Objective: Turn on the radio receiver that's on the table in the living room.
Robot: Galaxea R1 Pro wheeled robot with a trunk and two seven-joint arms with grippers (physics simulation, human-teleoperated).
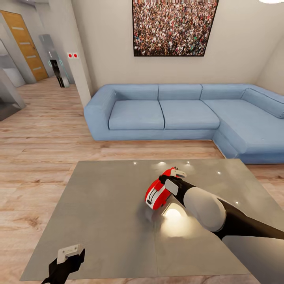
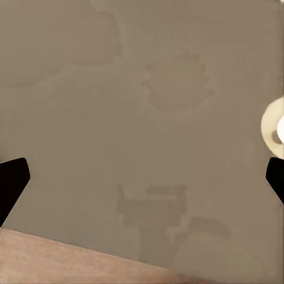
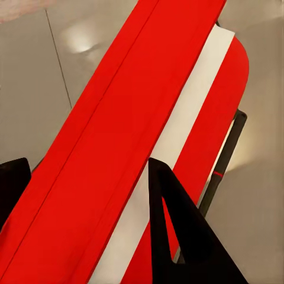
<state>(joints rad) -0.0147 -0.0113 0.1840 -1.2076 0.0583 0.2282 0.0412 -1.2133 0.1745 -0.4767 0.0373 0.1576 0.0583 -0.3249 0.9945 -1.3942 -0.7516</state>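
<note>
Wood-plank floor [image 1: 47, 138]: we see light boards running across the living room, out to a hallway with an orange door [image 1: 25, 45] at far left.
Sofa [image 1: 185, 112]: blue and L-shaped, against the far beige wall, its long wing coming nearer on the right.
Picture [image 1: 173, 25]: a crowd photo hanging above the sofa.
Table [image 1: 102, 205]: glossy grey stone-like top, near us, with lamp glare on it; in the left wrist view we see its surface [image 2: 142, 118] and its near edge over the floor.
Right arm: it reaches from near right toward the table's middle.
Radio receiver [image 1: 157, 191]: red with white trim, held above the table right of centre, tilted; in the right wrist view its red body [image 3: 136, 136] sits very close.
Right gripper [image 1: 170, 179]: at the radio's top, holding it; one dark finger [image 3: 177, 236] lies across the casing.
Left gripper [image 1: 69, 256]: low over the table's near left edge, jaws spread apart, holding nothing.
</note>
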